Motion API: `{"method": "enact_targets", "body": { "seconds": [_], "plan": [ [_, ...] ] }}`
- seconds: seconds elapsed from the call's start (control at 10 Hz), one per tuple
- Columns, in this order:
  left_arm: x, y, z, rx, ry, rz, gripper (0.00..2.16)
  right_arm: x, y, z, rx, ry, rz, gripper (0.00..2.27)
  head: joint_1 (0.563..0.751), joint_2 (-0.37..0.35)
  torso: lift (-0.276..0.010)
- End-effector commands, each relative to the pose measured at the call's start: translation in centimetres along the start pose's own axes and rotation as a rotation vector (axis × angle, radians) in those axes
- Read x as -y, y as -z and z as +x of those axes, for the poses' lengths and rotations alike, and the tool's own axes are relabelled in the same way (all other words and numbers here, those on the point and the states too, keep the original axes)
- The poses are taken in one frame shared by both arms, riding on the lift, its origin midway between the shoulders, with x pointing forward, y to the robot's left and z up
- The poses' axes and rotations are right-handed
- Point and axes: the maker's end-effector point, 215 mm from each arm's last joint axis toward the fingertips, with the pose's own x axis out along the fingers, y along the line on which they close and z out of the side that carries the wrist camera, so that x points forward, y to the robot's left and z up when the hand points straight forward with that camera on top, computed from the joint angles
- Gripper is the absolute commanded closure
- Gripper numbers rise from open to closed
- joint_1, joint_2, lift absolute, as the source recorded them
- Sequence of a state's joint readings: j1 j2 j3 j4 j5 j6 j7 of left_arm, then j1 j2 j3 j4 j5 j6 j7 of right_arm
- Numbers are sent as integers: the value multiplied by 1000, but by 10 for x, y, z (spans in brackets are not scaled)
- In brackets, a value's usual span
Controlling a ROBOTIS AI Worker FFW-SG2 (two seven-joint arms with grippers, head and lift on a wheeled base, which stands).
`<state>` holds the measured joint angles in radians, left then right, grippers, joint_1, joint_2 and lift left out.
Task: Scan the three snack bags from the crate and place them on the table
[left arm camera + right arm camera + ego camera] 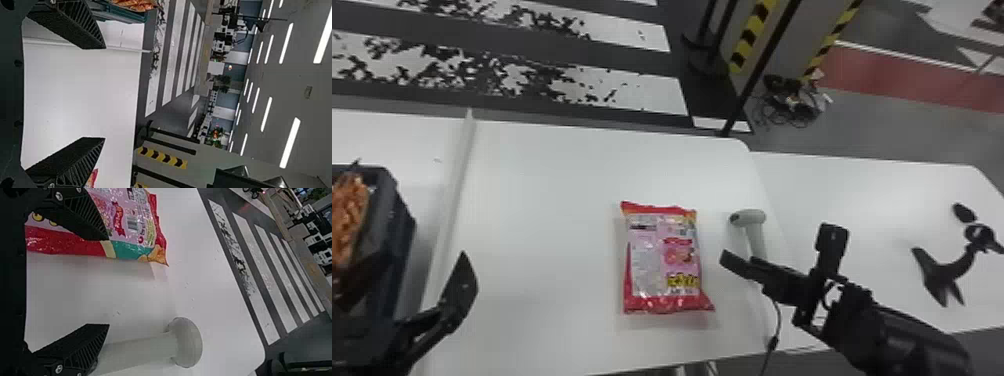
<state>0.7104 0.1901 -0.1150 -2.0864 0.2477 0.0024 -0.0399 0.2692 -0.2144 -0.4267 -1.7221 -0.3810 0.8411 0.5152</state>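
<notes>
Spread wide and empty, the right pincer hangs near the scanner; the left pincer has its fingers well parted too, near the crate. The pink bag lies flat on the table, between the two pincers and apart from the scanner.

It should be light and soft, its film slick and its contents likely brittle. I would take it across the middle by its long sides, with a gentle squeeze; the crimped ends would probably let it swing.

The head view gives the bag's whole face and the scanner's cord; the right wrist view brings out a barcode near one end and the scanner's rounded head close up.
</notes>
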Motion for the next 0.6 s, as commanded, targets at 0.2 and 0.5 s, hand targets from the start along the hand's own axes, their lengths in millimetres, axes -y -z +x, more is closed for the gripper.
{"method": "enact_targets", "body": {
  "seconds": [0.2,0.5],
  "plan": [
    [1,1,2,-4,1,-2,33,-27,22,7,-86,-134,177,113,695,-266,-62],
    [3,0,2,-4,3,-4,33,-45,28,33,-115,-233,259,113,695,-230,-62]
  ]
}}
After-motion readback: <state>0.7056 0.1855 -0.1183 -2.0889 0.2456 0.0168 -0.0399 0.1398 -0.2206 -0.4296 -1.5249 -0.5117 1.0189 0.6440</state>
